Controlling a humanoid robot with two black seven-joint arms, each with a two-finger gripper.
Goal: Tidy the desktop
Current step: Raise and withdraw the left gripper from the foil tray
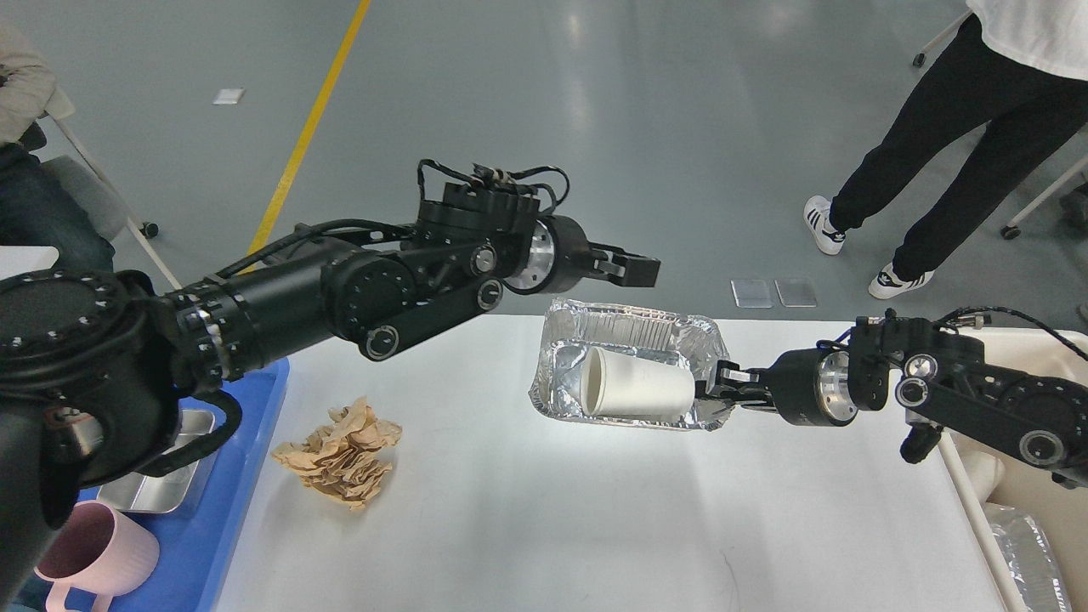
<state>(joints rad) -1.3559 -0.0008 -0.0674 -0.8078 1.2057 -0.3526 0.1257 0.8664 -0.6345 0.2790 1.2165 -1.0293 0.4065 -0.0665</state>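
Note:
The white desktop (pixel 544 518) fills the lower view. A crinkled foil tray (pixel 625 327) sits near its far edge. A white paper cup (pixel 637 393) lies on its side inside the tray, mouth to the left. My left gripper (pixel 639 269) hangs open and empty above the tray's far rim, clear of the cup. My right gripper (pixel 721 388) comes in from the right and is shut on the tray's right rim. A crumpled ball of brown paper (pixel 340 455) lies on the desktop at the left.
A blue tray (pixel 246 476) at the left edge holds a small metal tin (pixel 161 486) and a pink mug (pixel 93 561). A cream bin (pixel 1041 476) stands at the right edge with foil (pixel 1028 552) in it. A person's legs (pixel 935 144) are beyond the table.

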